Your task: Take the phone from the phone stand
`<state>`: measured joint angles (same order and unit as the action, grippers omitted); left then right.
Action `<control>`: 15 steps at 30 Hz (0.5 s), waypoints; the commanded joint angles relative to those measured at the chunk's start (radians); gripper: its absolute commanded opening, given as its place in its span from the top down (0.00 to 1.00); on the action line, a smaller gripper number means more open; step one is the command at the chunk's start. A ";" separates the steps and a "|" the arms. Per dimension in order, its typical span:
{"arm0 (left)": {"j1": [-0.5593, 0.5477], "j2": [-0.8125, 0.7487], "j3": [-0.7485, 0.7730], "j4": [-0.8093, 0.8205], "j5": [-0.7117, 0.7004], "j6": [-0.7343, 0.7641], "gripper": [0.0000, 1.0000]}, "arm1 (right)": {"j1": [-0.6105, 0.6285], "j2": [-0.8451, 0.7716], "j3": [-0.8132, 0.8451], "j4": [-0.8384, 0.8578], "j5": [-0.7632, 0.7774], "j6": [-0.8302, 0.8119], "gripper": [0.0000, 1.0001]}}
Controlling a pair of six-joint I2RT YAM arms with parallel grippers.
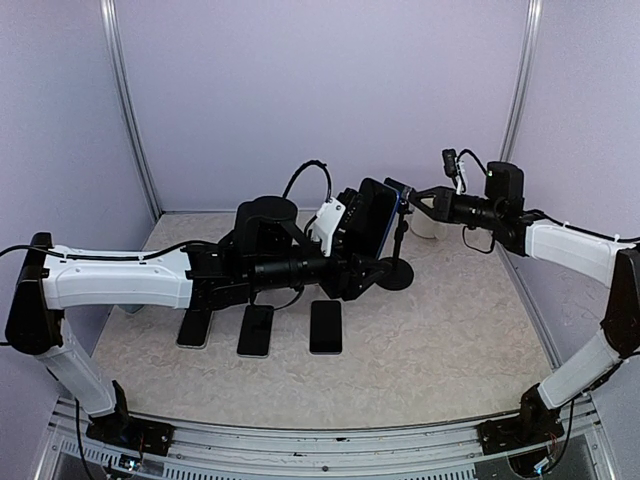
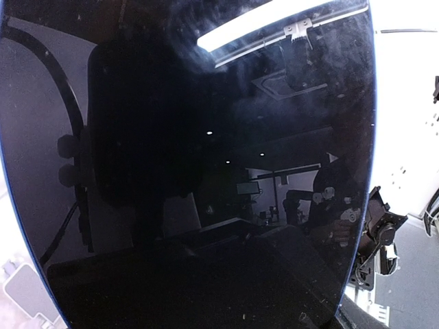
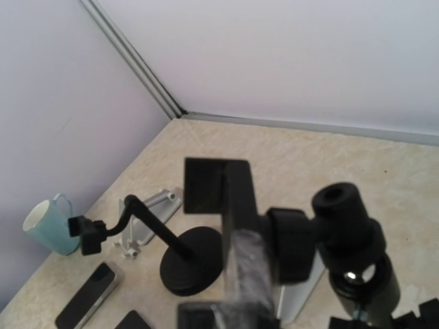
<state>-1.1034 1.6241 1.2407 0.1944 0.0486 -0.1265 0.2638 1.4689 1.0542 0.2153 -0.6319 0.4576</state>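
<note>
The phone (image 1: 378,215) is a dark slab with a blue edge, held upright above the table with my left gripper (image 1: 362,222) shut on it. Its glossy black screen (image 2: 206,171) fills the left wrist view and hides my own fingers. Just right of the phone rises the black phone stand (image 1: 397,270), with a round base and a thin stem. My right gripper (image 1: 409,197) is shut on the stand's top. In the right wrist view the stand's black cradle (image 3: 230,205) shows no phone in it, and a blurred pale finger (image 3: 248,271) presses on it.
Three dark phones (image 1: 255,330) lie flat in a row near the table's middle. The right wrist view shows another round-based black stand (image 3: 192,264), a silver metal stand (image 3: 147,219), a teal mug (image 3: 48,226) and a flat phone (image 3: 89,295). Walls close in the back and both sides.
</note>
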 commanded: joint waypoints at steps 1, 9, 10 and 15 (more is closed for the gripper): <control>0.013 -0.033 -0.005 0.081 -0.015 -0.007 0.88 | -0.014 0.022 0.055 0.083 0.015 -0.054 1.00; 0.019 -0.032 -0.011 0.082 -0.038 -0.014 0.88 | -0.014 0.023 0.054 0.071 0.039 -0.050 0.71; 0.019 -0.032 -0.012 0.082 -0.043 -0.017 0.87 | -0.014 0.020 0.057 0.066 0.039 -0.050 0.61; 0.024 -0.029 -0.022 0.086 -0.066 -0.030 0.87 | -0.014 -0.007 0.050 0.045 0.033 -0.056 0.33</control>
<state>-1.0882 1.6241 1.2270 0.2012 0.0147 -0.1383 0.2596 1.4918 1.0798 0.2405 -0.6075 0.4263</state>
